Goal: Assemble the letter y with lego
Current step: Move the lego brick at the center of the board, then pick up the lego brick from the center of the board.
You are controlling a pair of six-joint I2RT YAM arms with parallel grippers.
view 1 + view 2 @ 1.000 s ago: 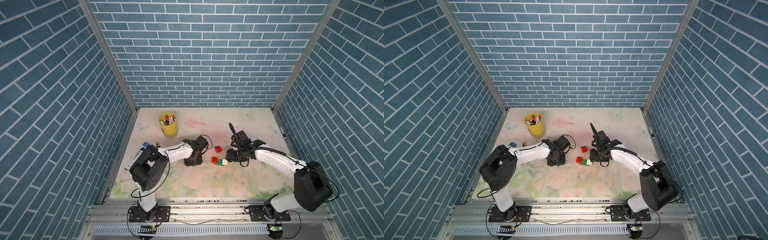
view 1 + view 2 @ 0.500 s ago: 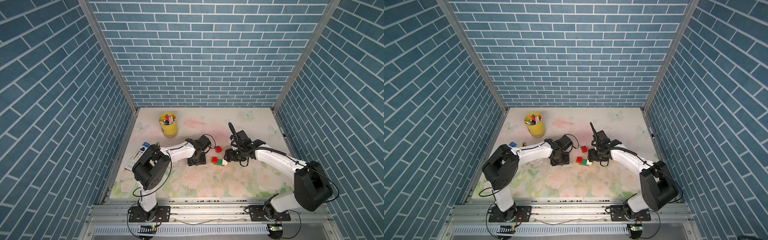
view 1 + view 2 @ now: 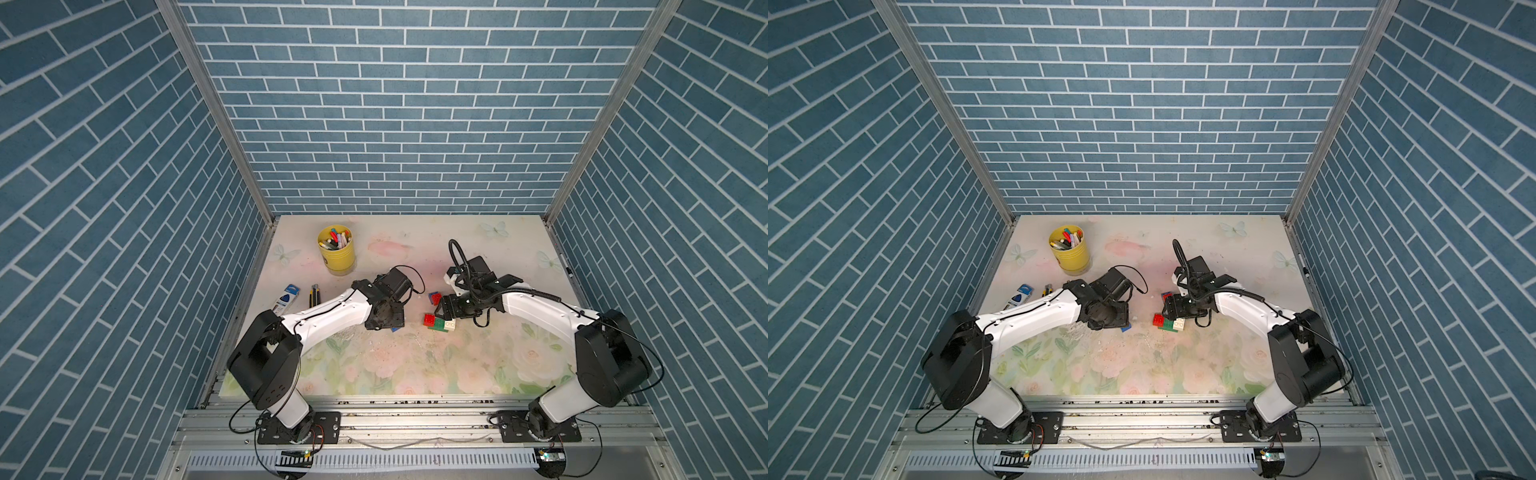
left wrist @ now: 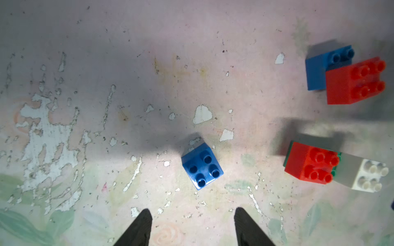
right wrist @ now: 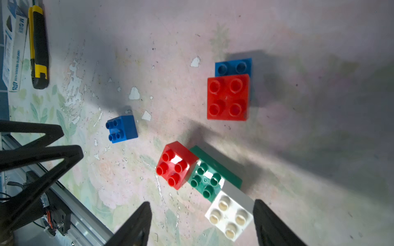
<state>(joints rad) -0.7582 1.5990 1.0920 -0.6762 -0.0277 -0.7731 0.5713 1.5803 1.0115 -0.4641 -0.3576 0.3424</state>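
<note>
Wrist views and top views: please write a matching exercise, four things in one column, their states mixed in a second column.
1. white brick
2. lone blue brick
3. yellow cup
4. left hand

A. holds markers
B. open and empty
C. sits on one end of the green brick
D. joined to no other brick

Pairs: 1-C, 2-D, 3-A, 4-B

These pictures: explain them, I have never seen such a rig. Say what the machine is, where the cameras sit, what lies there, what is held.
Two robot arms work at a table, each with a two-finger gripper. Both top views look down from overhead; each wrist view looks past one gripper's fingers. On the table: a yellow cup of markers, a utility knife, a lone blue brick, a red brick on a second blue brick, and a green brick carrying another red brick and a white brick. Left gripper and right gripper: open, holding nothing.
</note>
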